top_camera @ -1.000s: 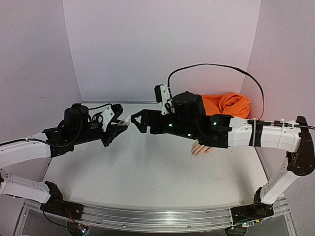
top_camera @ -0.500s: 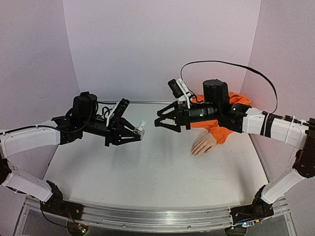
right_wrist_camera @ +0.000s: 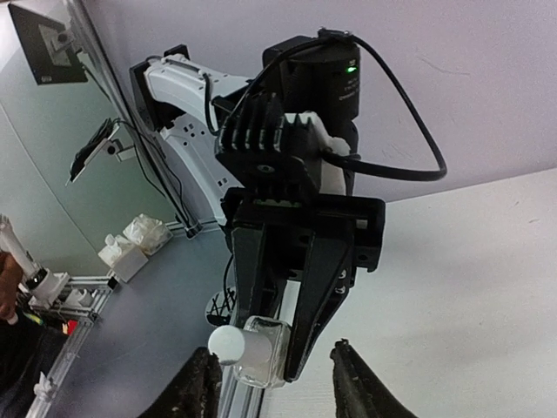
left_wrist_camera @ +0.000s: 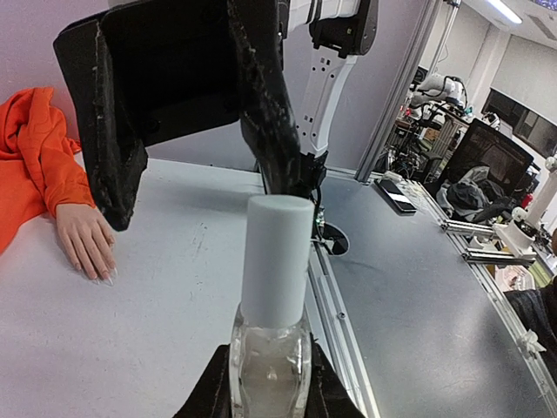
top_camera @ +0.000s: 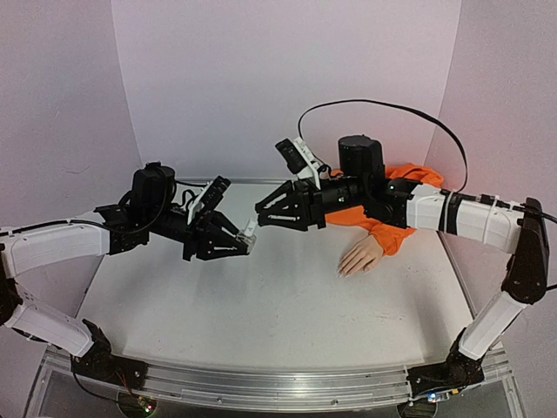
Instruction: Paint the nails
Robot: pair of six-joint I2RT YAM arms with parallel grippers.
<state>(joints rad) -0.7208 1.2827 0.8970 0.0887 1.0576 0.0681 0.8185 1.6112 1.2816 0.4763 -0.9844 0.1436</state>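
My left gripper (top_camera: 244,239) is shut on a small clear bottle (top_camera: 248,236) with a white cap (left_wrist_camera: 277,259), held above the table's middle with the cap pointing right. My right gripper (top_camera: 261,214) faces it from the right, open, its black fingers (left_wrist_camera: 115,165) straddling the space just past the cap. In the right wrist view the cap (right_wrist_camera: 226,344) sits close beside the left finger (right_wrist_camera: 202,387), apart from the other. The mannequin hand (top_camera: 360,257) lies palm down at the right in an orange sleeve (top_camera: 385,228); its nails (left_wrist_camera: 101,277) show as tiny pale tips.
The orange sleeve fabric is bunched at the back right corner (top_camera: 416,177). Pale walls close in the table (top_camera: 261,305) at the back and sides. A black cable (top_camera: 383,106) arcs above my right arm. An aluminium rail (top_camera: 261,390) runs along the near edge.
My right arm has swung its gripper left to the bottle's cap, its jaws narrowing. My left gripper has carried the bottle slightly right, cap turned toward the right gripper.
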